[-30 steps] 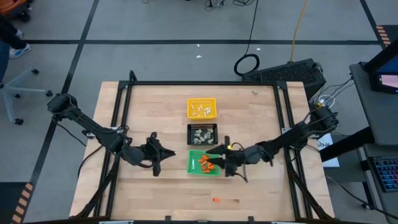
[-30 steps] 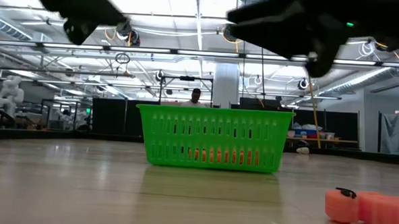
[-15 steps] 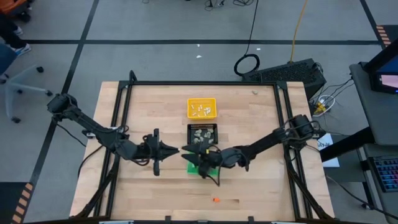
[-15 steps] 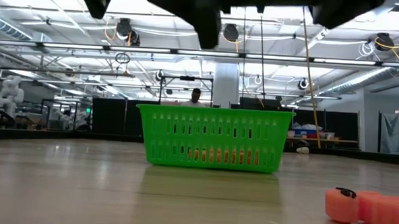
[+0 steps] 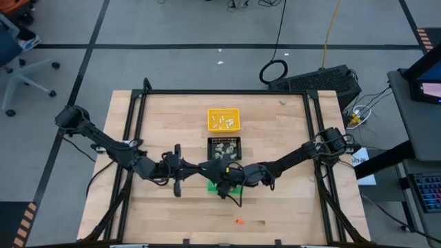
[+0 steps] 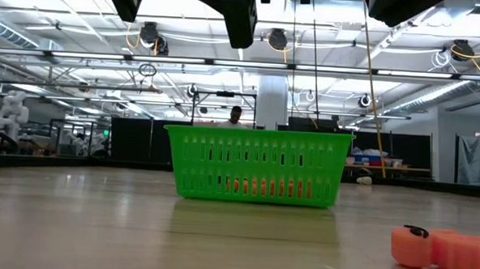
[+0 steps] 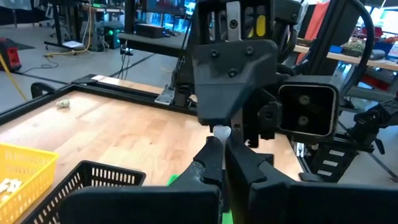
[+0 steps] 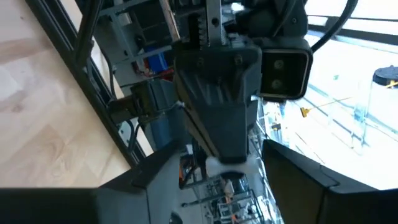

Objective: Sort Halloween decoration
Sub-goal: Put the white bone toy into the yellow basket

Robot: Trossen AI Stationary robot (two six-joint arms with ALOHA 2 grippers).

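On the wooden counter [image 5: 165, 117], seen from above, the left arm reaches in from nine o'clock, and its left pincer [image 5: 195, 167] sits at the counter's middle, just at the nine o'clock edge of the green tray [image 5: 212, 184]. Its fingers are closed, and in the left wrist view a small white piece [image 7: 220, 131] shows pinched at the tips of the left pincer [image 7: 219, 140]. Directly facing it, tip to tip, is the right pincer [image 5: 215, 168], whose arm comes in from three o'clock and lies across the green tray, hiding most of it; the right fingers [image 8: 155, 180] stand wide apart in the right wrist view, with the left pincer's closed tips and the white piece [image 8: 217, 163] between them. Whether the right fingers touch the piece cannot be told. At twelve o'clock from the two pincers stands the black tray [image 5: 224, 140] holding beige-grey lumps [image 5: 224, 147], and farther toward twelve o'clock the yellow tray [image 5: 223, 111] holding thin white sticks [image 5: 223, 122]. In the low view the green tray [image 6: 257, 166] shows orange bits [image 6: 262, 186] through its slotted wall. One orange piece [image 5: 239, 221] lies loose on the counter toward six o'clock, well apart from the trays, and shows large at the low view's right edge [image 6: 442, 249].
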